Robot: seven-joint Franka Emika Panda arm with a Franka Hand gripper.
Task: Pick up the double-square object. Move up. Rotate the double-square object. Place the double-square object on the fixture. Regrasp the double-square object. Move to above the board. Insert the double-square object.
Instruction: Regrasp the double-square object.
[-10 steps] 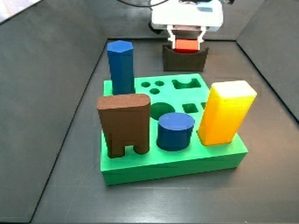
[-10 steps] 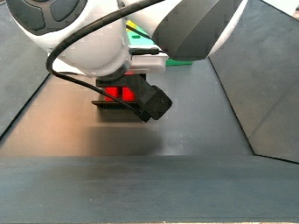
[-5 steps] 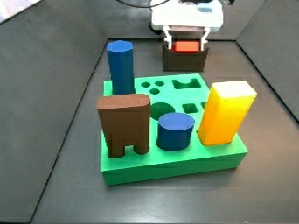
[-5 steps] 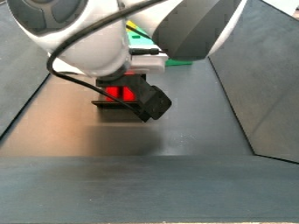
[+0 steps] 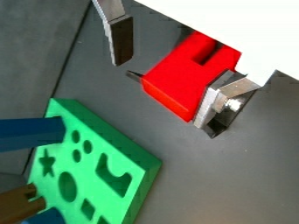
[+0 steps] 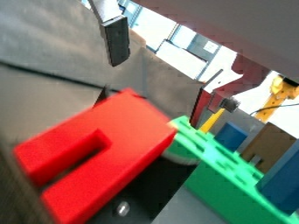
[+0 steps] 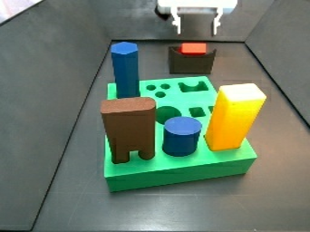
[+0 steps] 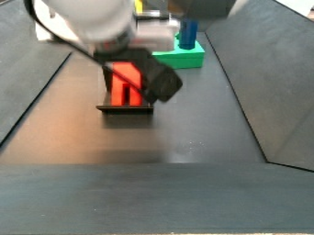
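The red double-square object [image 7: 191, 49] lies on the dark fixture [image 7: 191, 63] behind the green board [image 7: 182, 145]. My gripper [image 7: 194, 23] hangs open above it, clear of the block. In a side view the double-square object [image 8: 123, 81] rests in the fixture [image 8: 127, 111], partly behind the dark wrist housing. Both wrist views show the double-square object [image 5: 184, 77] [image 6: 84, 156] below the gripper [image 5: 167, 74] [image 6: 163, 70]. One finger [image 5: 119, 39] [image 6: 115, 40] stands well apart from it. The board [image 5: 100, 166] [image 6: 222, 171] lies beside it.
On the board stand a blue hexagonal column [image 7: 123, 68], a brown arch block [image 7: 127, 129], a blue cylinder [image 7: 182, 136] and a yellow block [image 7: 235, 116]. Dark sloping walls [image 7: 54, 118] close in the floor on both sides.
The gripper has let go of the double-square object and risen straight up. The block stays on the fixture.
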